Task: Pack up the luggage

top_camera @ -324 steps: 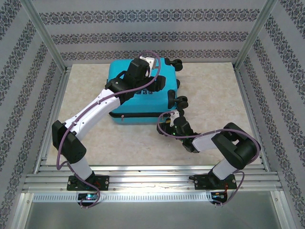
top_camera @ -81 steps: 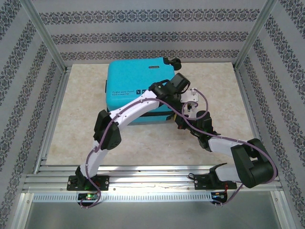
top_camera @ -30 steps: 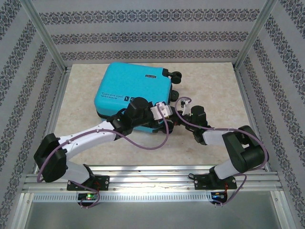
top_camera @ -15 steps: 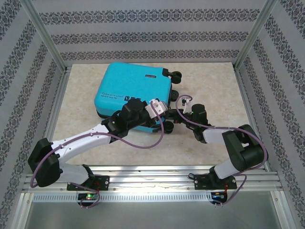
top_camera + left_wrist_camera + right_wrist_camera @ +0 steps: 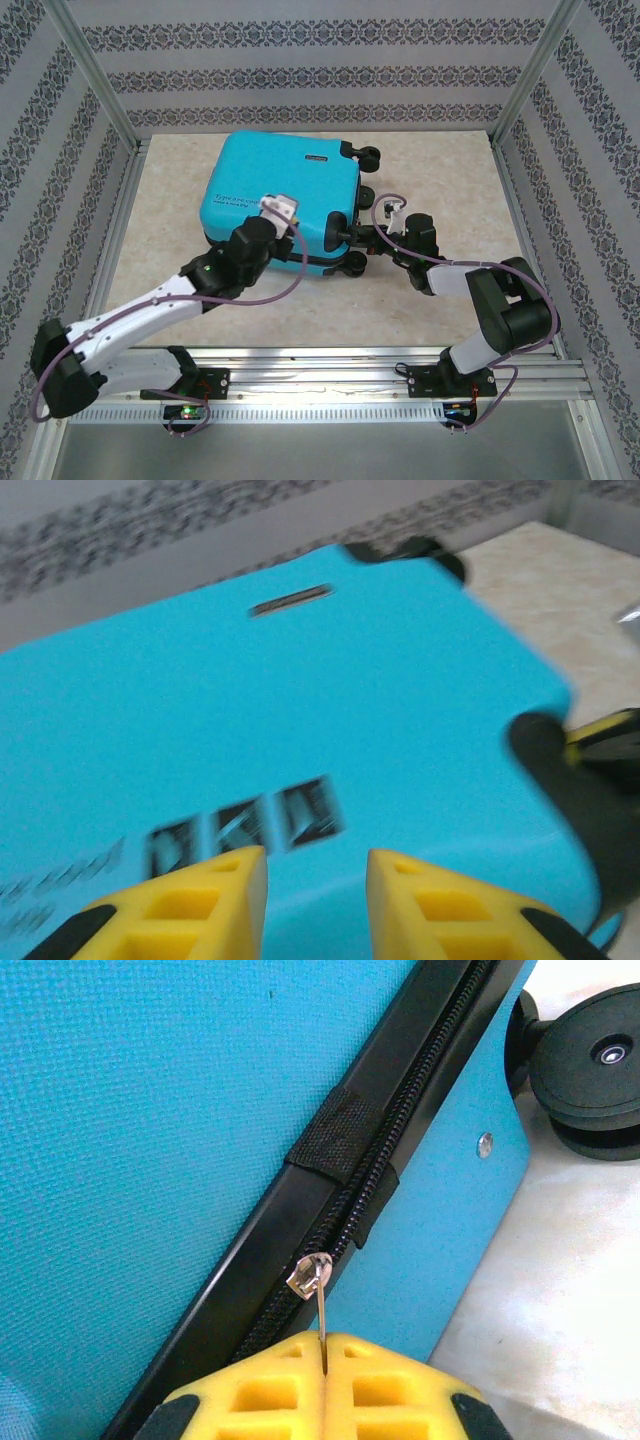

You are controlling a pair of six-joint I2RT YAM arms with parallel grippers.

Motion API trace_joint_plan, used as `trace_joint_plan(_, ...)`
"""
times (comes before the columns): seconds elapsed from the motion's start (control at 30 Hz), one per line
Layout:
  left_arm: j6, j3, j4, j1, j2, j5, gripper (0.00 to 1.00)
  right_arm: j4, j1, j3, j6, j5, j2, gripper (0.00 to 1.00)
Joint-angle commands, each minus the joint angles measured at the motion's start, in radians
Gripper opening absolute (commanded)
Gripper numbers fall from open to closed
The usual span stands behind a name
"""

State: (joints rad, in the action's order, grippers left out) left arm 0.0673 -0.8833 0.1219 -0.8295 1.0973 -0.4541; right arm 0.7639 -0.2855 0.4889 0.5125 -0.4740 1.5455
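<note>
Since half a second ago, the left arm has drawn back from the near right corner of the luggage [image 5: 300, 180], and the left pincer [image 5: 315, 880] has let its jaws part. The luggage itself has not moved. It lies flat and closed on the far middle of the table [image 5: 440, 180], its wheels to the right.

We see the right pincer [image 5: 323, 1345] pressed shut on the thin metal zipper pull [image 5: 308, 1278]. The pull hangs from the black zipper band between the two blue shells, not far from a wheel [image 5: 590, 1055]. We judge that it holds the pull to run the zipper along the seam, as the packing seems nearly finished.

The left pincer stands open with nothing between its yellow fingers [image 5: 200, 900]. The top shell and its dark labels lie just beyond these fingers; whether they touch it, we cannot tell. We think this arm is there to steady the shell while the other pulls.
</note>
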Motion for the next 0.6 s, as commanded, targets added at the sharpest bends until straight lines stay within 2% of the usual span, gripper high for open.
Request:
trace_joint_plan(0.0, 0.183, 0.066, 0.176, 0.035, -0.098, -0.148, 0.3, 0.102, 0.022, 0.027, -0.011, -0.005, 0.005, 0.0)
trace_joint_plan(0.17, 0.311, 0.158, 0.264, 0.144, -0.216, -0.148, 0.27, 0.122, 0.003, 0.025, -0.009, -0.024, 0.025, 0.0)
trace_joint_plan(0.3, 0.342, 0.223, 0.214, 0.254, -0.251, -0.022, 0.26, 0.138, -0.013, 0.019, -0.004, -0.021, 0.036, 0.0)
trace_joint_plan(0.57, 0.318, 0.212, 0.101, 0.387, -0.133, 0.118, 0.25, 0.137, -0.049, 0.018, -0.021, -0.012, 0.031, 0.0)
